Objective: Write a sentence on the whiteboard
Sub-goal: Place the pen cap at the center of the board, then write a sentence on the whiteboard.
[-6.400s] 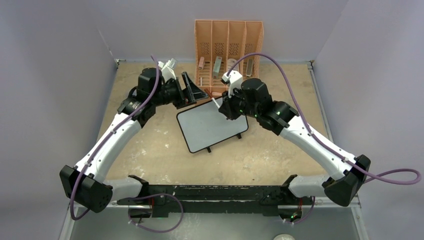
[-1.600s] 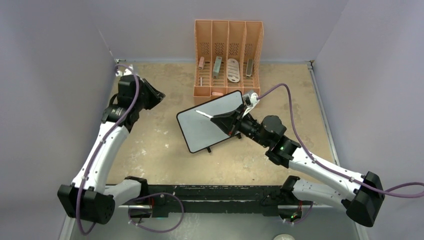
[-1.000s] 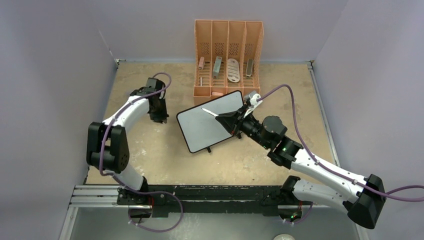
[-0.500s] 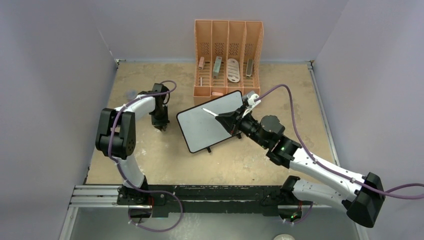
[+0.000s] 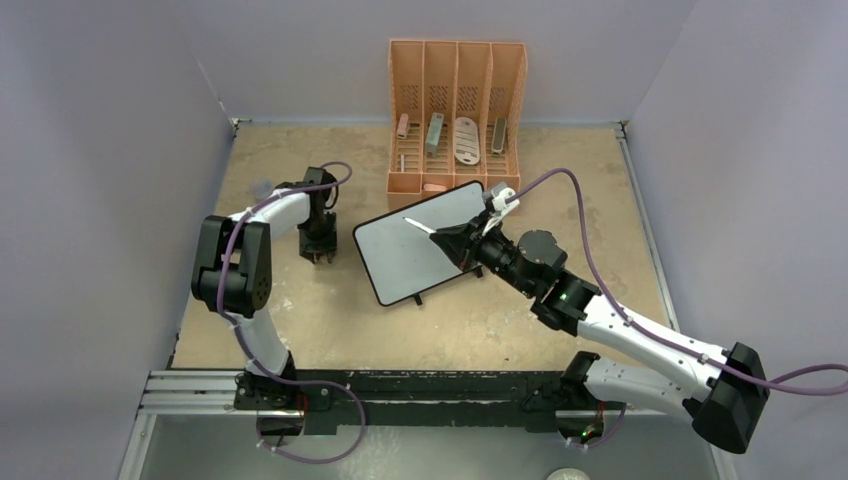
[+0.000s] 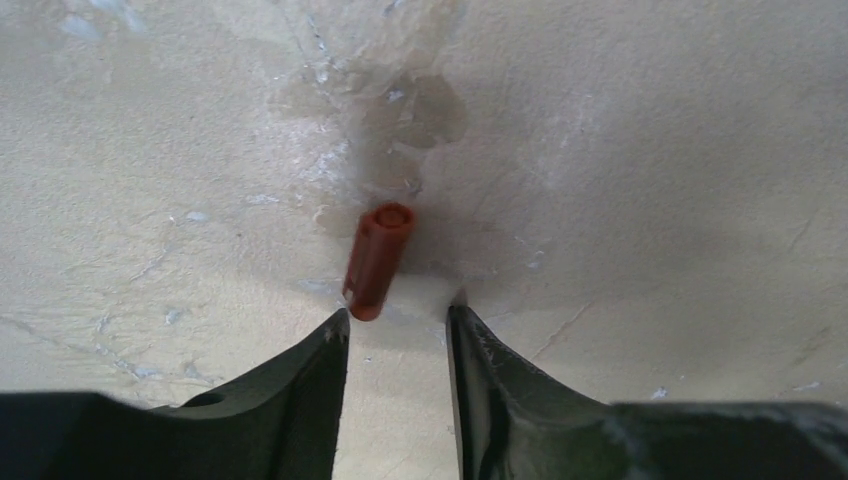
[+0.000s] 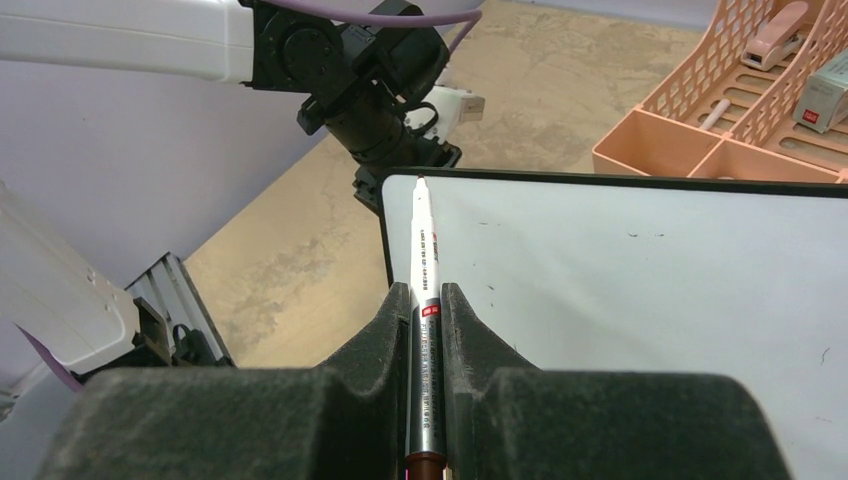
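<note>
The whiteboard point(image 5: 400, 262) is propped up at a slant just below and ahead of the right gripper point(image 7: 427, 290), its surface showing plain white. That gripper is clamping a white marker point(image 7: 424, 235) tight, its tip reaching ahead over the board near one edge. Beyond that edge, the left gripper point(image 6: 398, 315) is pointing down at the desk point(image 6: 650, 150), jaws parted and gripping nothing, with a red-brown cap point(image 6: 378, 260) lying just ahead of its fingertips.

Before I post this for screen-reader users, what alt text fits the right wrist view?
The right gripper clamps a white marker, its uncapped tip pointing at the far-left corner of a blank whiteboard. Beyond that corner stands the left arm; an orange organizer sits at the upper right.
</note>
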Available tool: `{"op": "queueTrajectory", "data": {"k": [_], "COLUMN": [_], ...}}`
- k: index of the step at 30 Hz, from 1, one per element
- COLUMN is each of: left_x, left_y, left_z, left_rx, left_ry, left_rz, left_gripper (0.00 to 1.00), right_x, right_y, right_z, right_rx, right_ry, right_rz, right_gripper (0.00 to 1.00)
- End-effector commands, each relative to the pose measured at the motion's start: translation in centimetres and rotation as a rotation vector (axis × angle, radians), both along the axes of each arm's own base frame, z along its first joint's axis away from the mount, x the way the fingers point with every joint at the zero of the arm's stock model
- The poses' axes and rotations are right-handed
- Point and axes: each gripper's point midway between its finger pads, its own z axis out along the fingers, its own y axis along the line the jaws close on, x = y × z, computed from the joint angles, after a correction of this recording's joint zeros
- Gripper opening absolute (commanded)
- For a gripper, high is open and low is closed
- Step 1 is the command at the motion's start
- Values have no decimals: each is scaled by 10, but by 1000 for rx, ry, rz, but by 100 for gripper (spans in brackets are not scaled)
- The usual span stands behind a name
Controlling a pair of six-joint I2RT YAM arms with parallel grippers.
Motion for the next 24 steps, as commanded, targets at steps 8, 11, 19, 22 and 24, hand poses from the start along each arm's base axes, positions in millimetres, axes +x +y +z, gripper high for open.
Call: {"op": "queueTrajectory", "data": {"k": [8,11,19,22,24], "left_x": [12,20,19,9,3], "left_y": [-2,-7,-32,-38,-42], "left_z": [42,77,180,216,233], "left_rx": [-31,-77,-319,-399,-435], "left_ry": [-163,-293,-681,-813,-872], "left_rz": [1,-4,-60,-101,-144], "left_gripper": [51,56,66,78,81], "right_x": [1,1,0,-3,-4], "right_y": [-11,-12,-17,-17,-17], "right_z": [19,24,40,42,39], "right_rx": [34,44,38,46,43], "right_ry": [-36,-43,-72,-80,-83], "right_rz": [-49,-58,-81,-74,-68], "right_gripper": [0,0,0,0,0]}}
